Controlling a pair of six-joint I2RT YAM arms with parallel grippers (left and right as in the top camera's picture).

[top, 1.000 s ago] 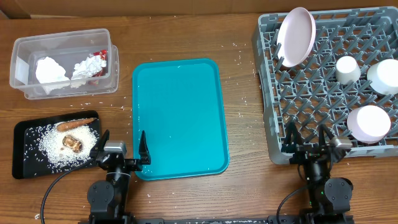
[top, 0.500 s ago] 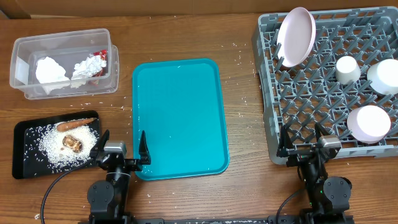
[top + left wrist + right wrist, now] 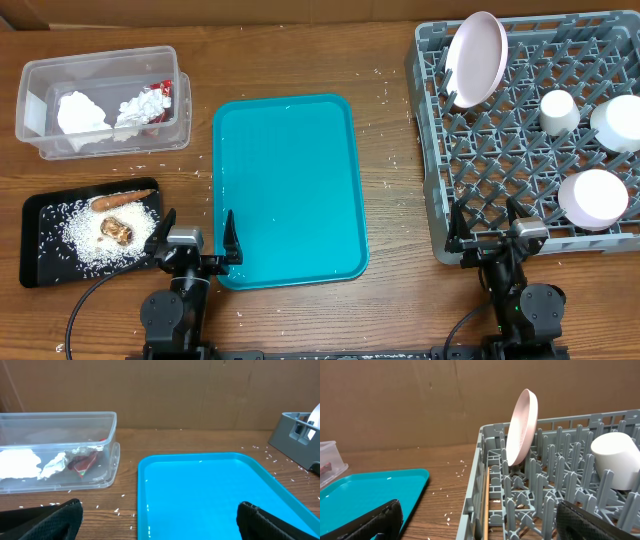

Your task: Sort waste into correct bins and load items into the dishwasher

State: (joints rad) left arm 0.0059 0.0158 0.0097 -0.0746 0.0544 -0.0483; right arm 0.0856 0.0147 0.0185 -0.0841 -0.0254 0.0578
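Note:
The grey dishwasher rack (image 3: 436,150) at the right holds a pink plate (image 3: 475,58) on edge, two white cups (image 3: 559,111) and a white bowl (image 3: 593,197). The rack (image 3: 487,495) and plate (image 3: 522,427) also show in the right wrist view. A clear bin (image 3: 100,103) at the far left holds crumpled white and red waste; it also shows in the left wrist view (image 3: 60,450). A black tray (image 3: 40,240) holds rice and food scraps. My left gripper (image 3: 195,243) is open and empty at the teal tray's near left corner. My right gripper (image 3: 487,227) is open and empty at the rack's near edge.
An empty teal tray (image 3: 288,190) lies in the middle; it also shows in the left wrist view (image 3: 210,495). Rice grains are scattered on the wooden table around the tray and rack. A brown cardboard wall stands behind the table.
My right gripper has shifted slightly left along the rack's near edge. The left gripper and all objects have not moved.

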